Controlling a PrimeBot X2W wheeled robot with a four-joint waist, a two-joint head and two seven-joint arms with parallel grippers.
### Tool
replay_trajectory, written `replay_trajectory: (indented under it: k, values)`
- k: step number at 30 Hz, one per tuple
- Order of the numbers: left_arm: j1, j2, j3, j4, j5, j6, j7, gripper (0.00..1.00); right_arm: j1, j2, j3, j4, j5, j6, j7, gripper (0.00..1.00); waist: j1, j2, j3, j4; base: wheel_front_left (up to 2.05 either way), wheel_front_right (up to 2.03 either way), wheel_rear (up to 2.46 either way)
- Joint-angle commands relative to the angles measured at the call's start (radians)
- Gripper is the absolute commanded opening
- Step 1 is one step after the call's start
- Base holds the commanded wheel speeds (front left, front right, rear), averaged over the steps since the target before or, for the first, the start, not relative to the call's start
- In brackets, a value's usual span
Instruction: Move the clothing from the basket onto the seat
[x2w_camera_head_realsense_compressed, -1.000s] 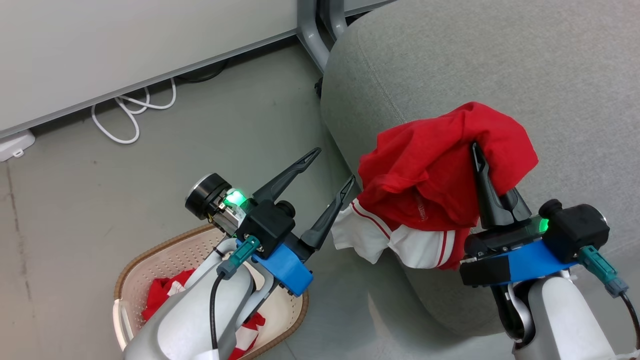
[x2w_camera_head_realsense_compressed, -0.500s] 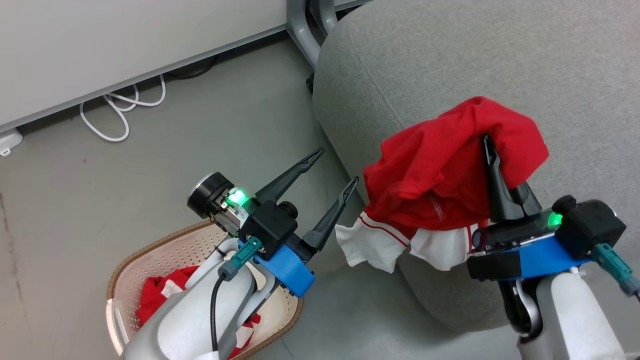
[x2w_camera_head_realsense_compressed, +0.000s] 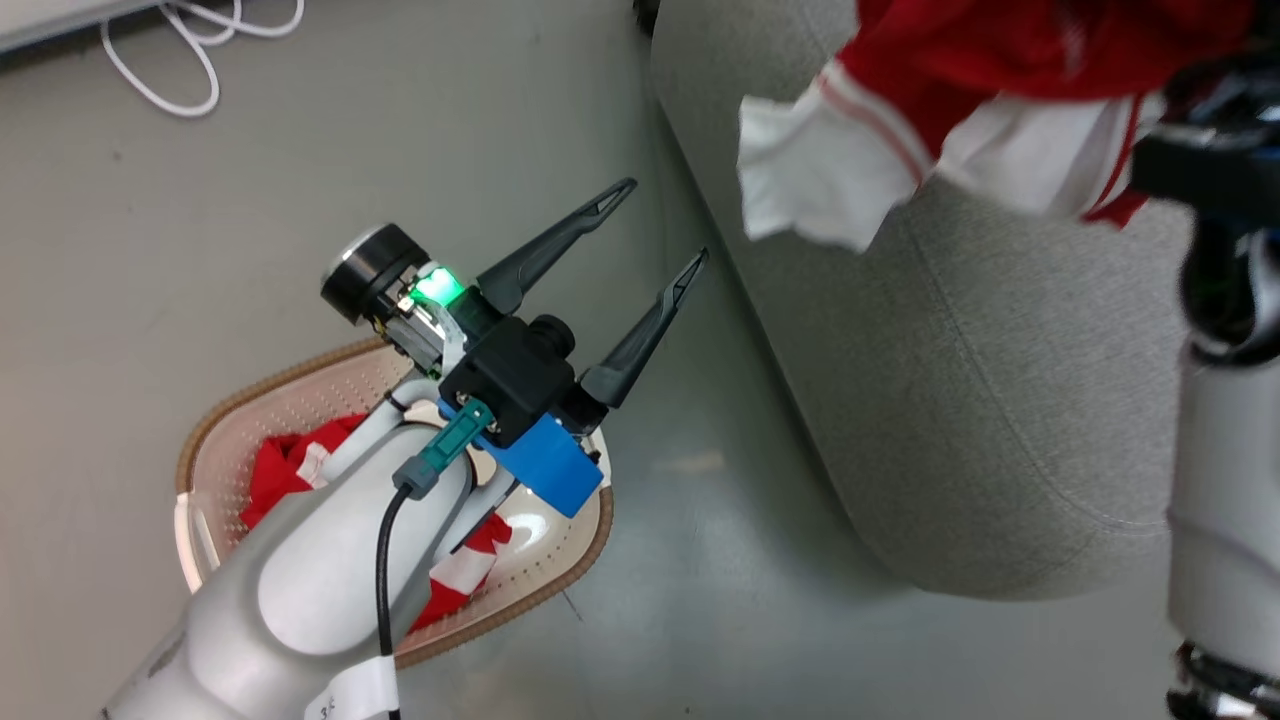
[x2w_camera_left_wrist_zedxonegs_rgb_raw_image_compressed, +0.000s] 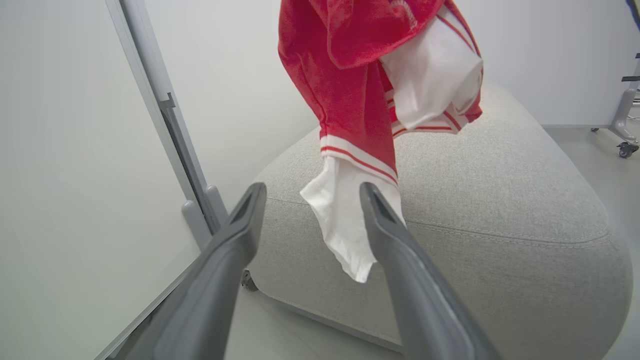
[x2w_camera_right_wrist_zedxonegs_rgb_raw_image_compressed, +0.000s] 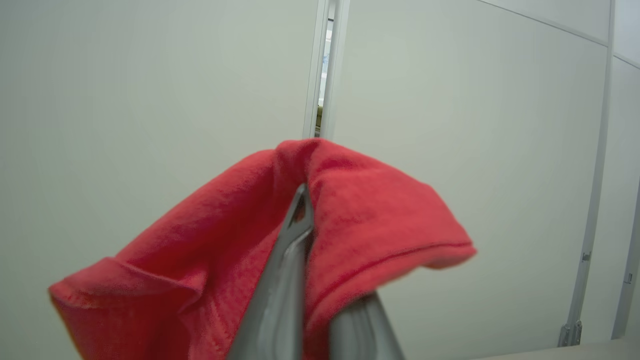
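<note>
grey floor (x2w_camera_head_realsense_compressed: 300, 200) below, seat (x2w_camera_head_realsense_compressed: 1000, 400) ahead. my right gripper (x2w_camera_right_wrist_zedxonegs_rgb_raw_image_compressed: 302, 200) is pinched tight on one red garment (x2w_camera_head_realsense_compressed: 1000, 50) hanging over the seat's edge, not laid down yet. my left gripper (x2w_camera_head_realsense_compressed: 662, 222) is spread wide and holds nothing. more clothing (x2w_camera_head_realsense_compressed: 280, 470) lies in the basket (x2w_camera_head_realsense_compressed: 300, 375).

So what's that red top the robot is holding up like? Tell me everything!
The red top is soft, crumpled fabric, bright red with white panels and thin red stripes near a cuff. The right gripper is pinched shut on a red fold, so it dangles over the grey seat. One white sleeve end hangs lowest. I cannot tell whether it touches the seat.
</note>
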Motion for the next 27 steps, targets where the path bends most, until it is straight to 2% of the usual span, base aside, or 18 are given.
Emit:
replay_trajectory:
  k: [1, 6, 9, 14, 17, 20, 27]
  values:
    - [-0.018, 0.009, 0.0, -0.005, 0.001, -0.001, -0.005, 1.0, -0.028, -0.006, -0.011, -0.007, -0.014, 0.0, 0.0, 0.0, -0.0001, 0.0, 0.093, 0.027, 0.0, 0.0, 0.0]
    - [-0.094, 0.04, -0.012, -0.035, 0.011, -0.001, -0.004, 1.0, -0.219, -0.077, -0.149, -0.046, -0.038, 0.0, 0.0, 0.0, -0.0001, 0.0, 0.223, 0.047, 0.0, 0.0, 0.0]
    - [-0.124, 0.053, -0.004, -0.055, 0.013, -0.001, -0.004, 1.0, -0.303, -0.147, -0.227, -0.042, -0.032, 0.0, 0.0, 0.0, -0.0001, 0.0, 0.283, 0.046, 0.0, 0.0, 0.0]
    - [-0.141, 0.084, -0.007, -0.079, 0.021, -0.001, 0.001, 1.0, -0.342, -0.271, -0.324, 0.008, -0.023, 0.0, 0.0, 0.0, -0.0001, 0.0, 0.34, 0.037, 0.0, 0.0, 0.0]
    - [-0.143, 0.101, -0.006, -0.088, 0.023, -0.001, 0.003, 1.0, -0.322, -0.312, -0.366, 0.052, -0.019, 0.0, 0.0, 0.0, -0.0001, 0.0, 0.359, 0.035, 0.0, 0.0, 0.0]
    - [-0.14, 0.108, -0.004, -0.094, 0.019, 0.004, 0.002, 1.0, -0.287, -0.315, -0.379, 0.107, -0.02, 0.0, 0.0, 0.0, -0.0001, 0.0, 0.367, 0.037, 0.0, 0.0, 0.0]
    - [-0.149, 0.104, -0.01, -0.105, 0.015, 0.009, 0.001, 1.0, -0.199, -0.248, -0.367, 0.276, -0.026, 0.0, 0.0, 0.0, -0.0001, 0.0, 0.376, 0.048, 0.0, 0.0, 0.0]
